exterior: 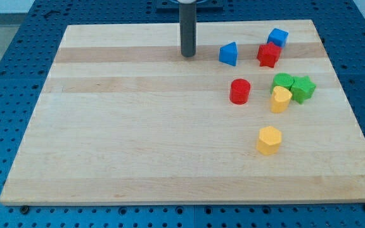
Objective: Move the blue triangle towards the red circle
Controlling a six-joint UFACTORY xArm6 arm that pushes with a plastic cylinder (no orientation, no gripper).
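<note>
The blue triangle lies near the view's top, right of centre. The red circle lies below it and slightly to the right, a short gap apart. My tip rests on the board to the left of the blue triangle, at about the same height in the view, with a clear gap between them. The rod stands upright from the view's top.
A red star sits right of the blue triangle, with a blue cube above it. Two green blocks and a yellow block cluster right of the red circle. A yellow hexagon lies lower down. Wooden board.
</note>
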